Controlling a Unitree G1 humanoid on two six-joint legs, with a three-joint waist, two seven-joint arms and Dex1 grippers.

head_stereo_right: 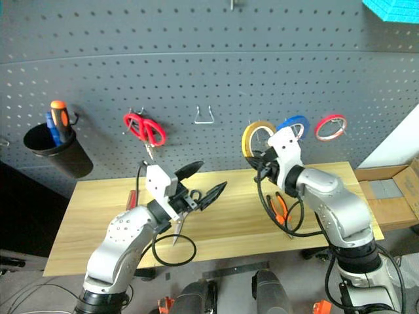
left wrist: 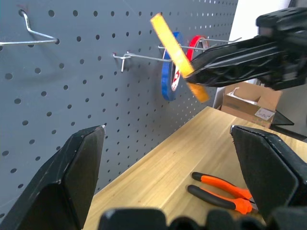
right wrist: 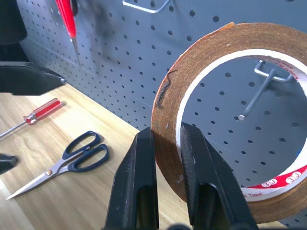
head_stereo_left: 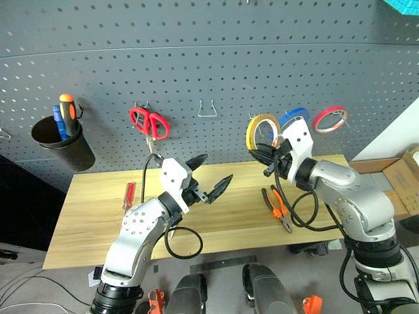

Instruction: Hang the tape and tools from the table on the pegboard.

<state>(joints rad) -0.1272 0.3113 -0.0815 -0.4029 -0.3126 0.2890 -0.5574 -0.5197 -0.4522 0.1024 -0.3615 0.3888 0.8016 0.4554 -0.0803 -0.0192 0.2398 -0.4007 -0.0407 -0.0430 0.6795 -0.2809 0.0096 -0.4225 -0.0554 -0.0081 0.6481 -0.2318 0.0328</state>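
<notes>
My right gripper (head_stereo_left: 262, 152) is shut on the lower rim of the yellow tape (head_stereo_left: 263, 131), holding the ring upright just in front of the pegboard (head_stereo_left: 196, 59). In the right wrist view its fingers (right wrist: 139, 177) pinch the tape's edge (right wrist: 165, 110), and a metal hook (right wrist: 254, 96) shows through the ring's hole. My left gripper (head_stereo_left: 217, 167) hangs open and empty over the middle of the table (head_stereo_left: 91, 229). Three tools lie on the table: the orange-handled pliers (head_stereo_left: 278, 208), the dark-handled scissors (right wrist: 72, 160) and the red-handled screwdriver (head_stereo_left: 129, 195).
Red-handled scissors (head_stereo_left: 149, 123), a blue tape ring (head_stereo_left: 294, 118) and a red tape ring (head_stereo_left: 329, 119) hang on the board. An empty wire hook (head_stereo_left: 207, 109) sits between them. A black cup (head_stereo_left: 62, 140) with screwdrivers hangs far left. Cardboard boxes (head_stereo_left: 402, 176) stand to the right.
</notes>
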